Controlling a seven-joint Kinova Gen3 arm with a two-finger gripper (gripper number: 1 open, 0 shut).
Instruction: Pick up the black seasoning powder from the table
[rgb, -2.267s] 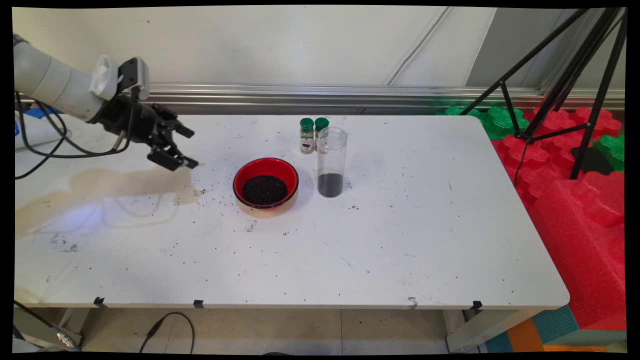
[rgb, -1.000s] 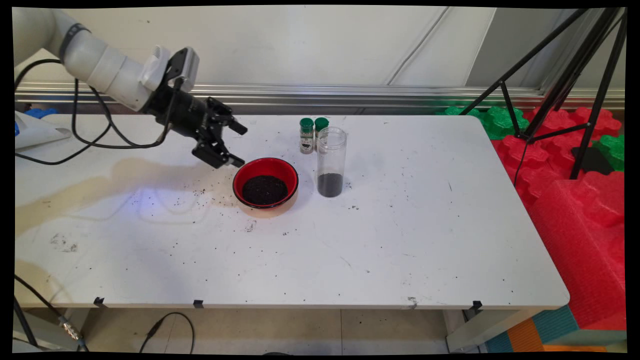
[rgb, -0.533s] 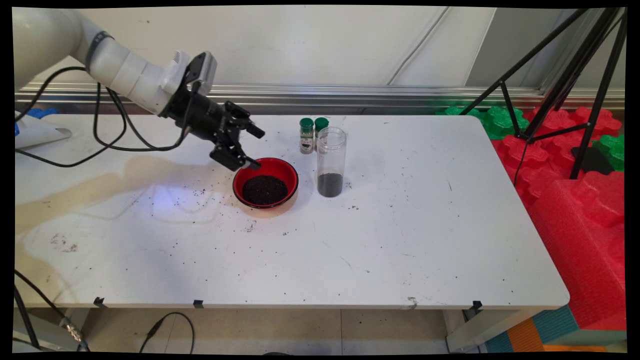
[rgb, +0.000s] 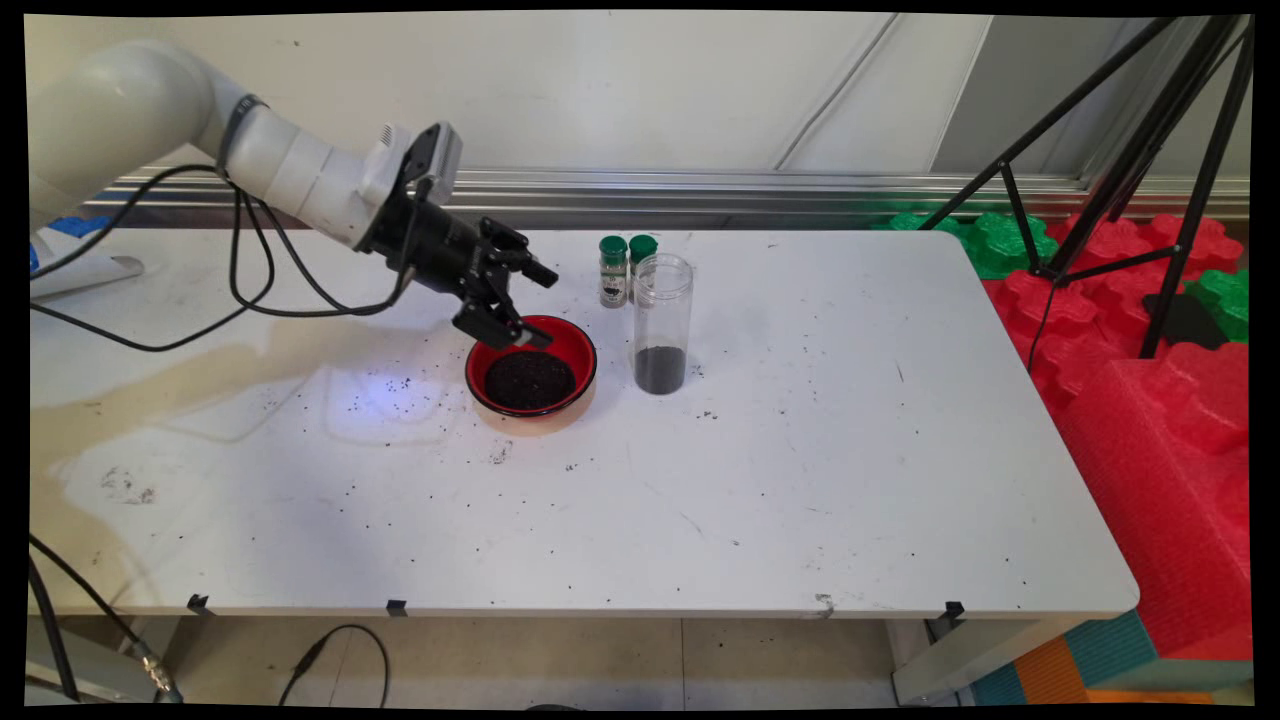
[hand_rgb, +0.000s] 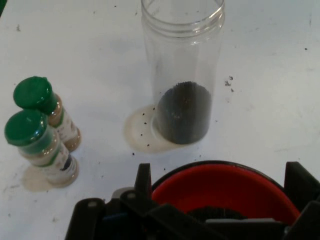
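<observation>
Your gripper (rgb: 541, 307) hangs with its fingers spread apart and nothing between them, poised over the far left part of the red bowl (rgb: 575, 348). One finger points out above the bowl's far rim, the other dips toward its inside. In the hand view you see both black fingers (hand_rgb: 143, 181) rising at the bottom edge with the bowl's red rim (hand_rgb: 220, 182) between them.

Look at the bowl: it is round and shallow, red inside with a dark rim, and it stands upright on the white table (rgb: 800, 450). It holds a flat heap of fine black grains (rgb: 529, 379) that fills its bottom.

Just to the right of the bowl you have a tall clear plastic jar (rgb: 662, 320), upright and without a lid. The same kind of dark grains (hand_rgb: 183, 112) lies in its lowest part; the rest of it is clear.

Behind the jar, a little to its left, two small spice bottles (rgb: 614, 272) with green caps stand side by side, touching or nearly so. You can see a pale brownish powder in them through the glass (hand_rgb: 55, 155).

Loose black specks are scattered on the table around the bowl, mostly to its left.
</observation>
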